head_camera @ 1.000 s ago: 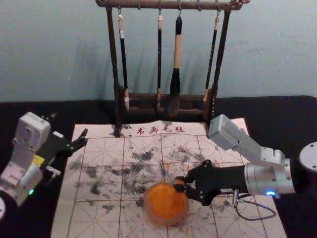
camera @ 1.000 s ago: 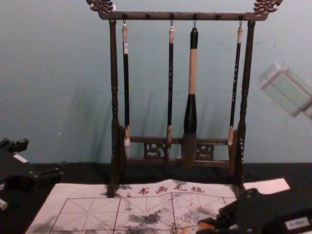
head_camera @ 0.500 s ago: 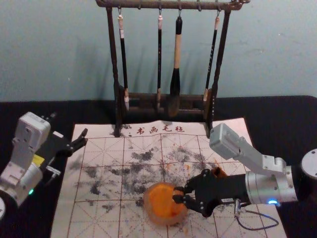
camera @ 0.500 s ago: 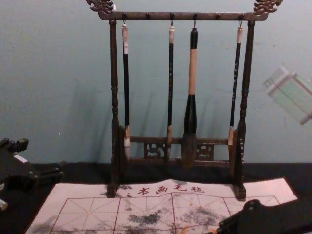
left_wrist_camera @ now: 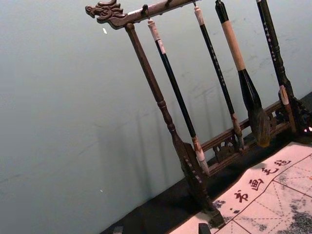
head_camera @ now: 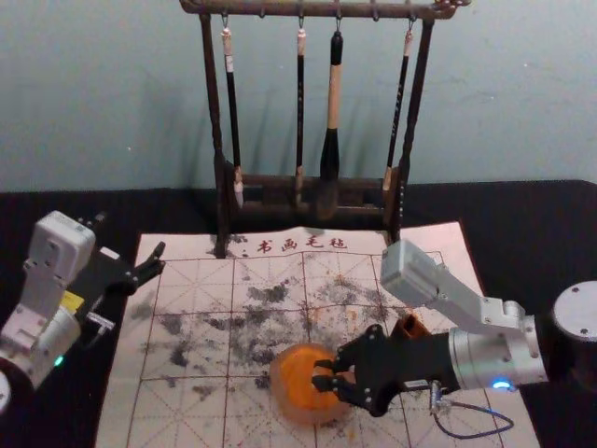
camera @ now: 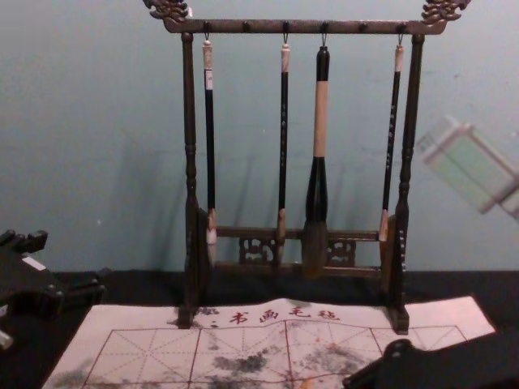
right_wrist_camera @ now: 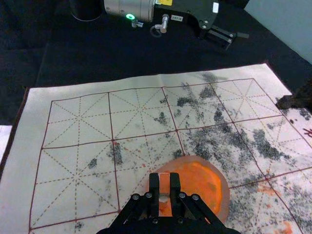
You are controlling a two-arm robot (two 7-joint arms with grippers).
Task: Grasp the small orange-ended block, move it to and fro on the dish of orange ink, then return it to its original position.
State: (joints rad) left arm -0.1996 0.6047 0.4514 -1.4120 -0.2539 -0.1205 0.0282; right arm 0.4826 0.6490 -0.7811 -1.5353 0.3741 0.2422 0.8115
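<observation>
- Orange ink lies in a round dish on the printed mat, which covers part of the dark worktop.
- The right hand reaches in from 3 o'clock in the head view, its tips over the dish.
- Between those tips, the right wrist view shows the small orange-ended block with a whitish band, over the dish; the right hand is clamped on it. Whether the block's lower end touches the ink cannot be told.
- From the head view, a partly hidden brown-and-orange object sits just to the 12 o'clock side of the right hand's arm.
- The left hand is parked at about 10 o'clock from the dish, near the mat's edge. Its own wrist view gives the two tips well apart.
- The chest view looks level at the wooden rack and adds the carved ends of its crossbar. It has the right hand coming in low at about 5 o'clock, and an orange mark on the mat.
- Three slim brushes and a thick brush hang from the rack, at 12 o'clock from the dish in the head view. The left wrist view brings out one carved end as a dragon's head.
- Dark smudges spread over the mat's grid beside the dish, plain in the right wrist view.
</observation>
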